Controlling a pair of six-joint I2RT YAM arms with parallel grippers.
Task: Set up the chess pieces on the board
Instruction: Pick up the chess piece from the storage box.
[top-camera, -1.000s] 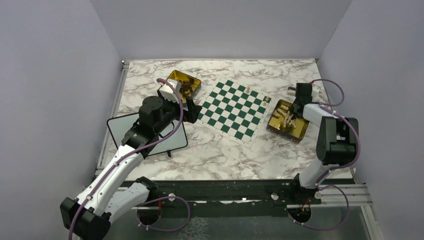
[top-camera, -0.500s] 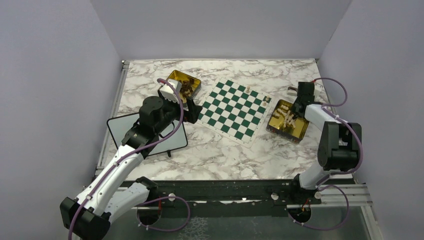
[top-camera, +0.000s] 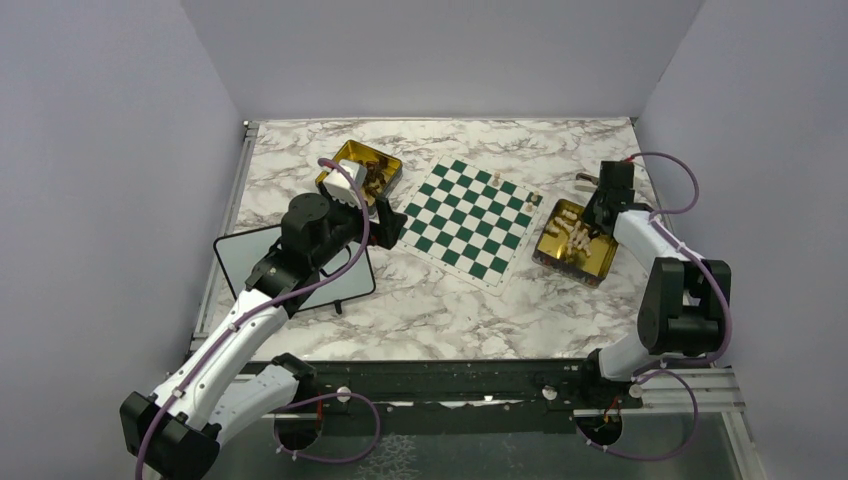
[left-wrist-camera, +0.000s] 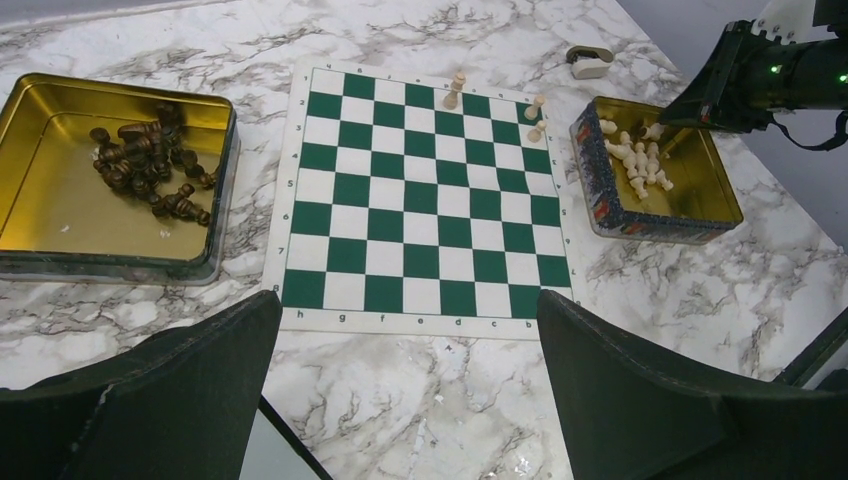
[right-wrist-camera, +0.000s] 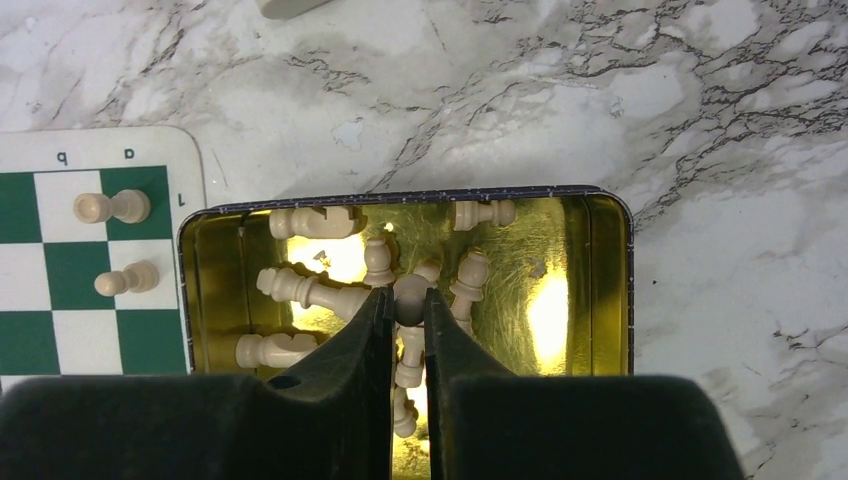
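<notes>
The green and white board (top-camera: 468, 215) lies in the middle of the table, and also shows in the left wrist view (left-wrist-camera: 420, 200). Three pale chess pieces (left-wrist-camera: 455, 90) stand near its far right edge; two of them show in the right wrist view (right-wrist-camera: 110, 207). My right gripper (right-wrist-camera: 408, 305) reaches into the right gold tin (right-wrist-camera: 560, 320) and is shut on the round head of a pale piece (right-wrist-camera: 410, 290), among several loose pale pieces. My left gripper (left-wrist-camera: 408, 300) is open and empty, above the marble by the board's near left edge (top-camera: 390, 222).
A second gold tin (left-wrist-camera: 60, 210) left of the board holds several dark pieces (left-wrist-camera: 145, 170). A black-framed whiteboard (top-camera: 260, 255) lies under the left arm. A small white object (left-wrist-camera: 588, 60) lies behind the right tin (top-camera: 600, 265).
The right arm's elbow has swung to the right and its wrist has shifted slightly over the tin. The left wrist has barely moved.
</notes>
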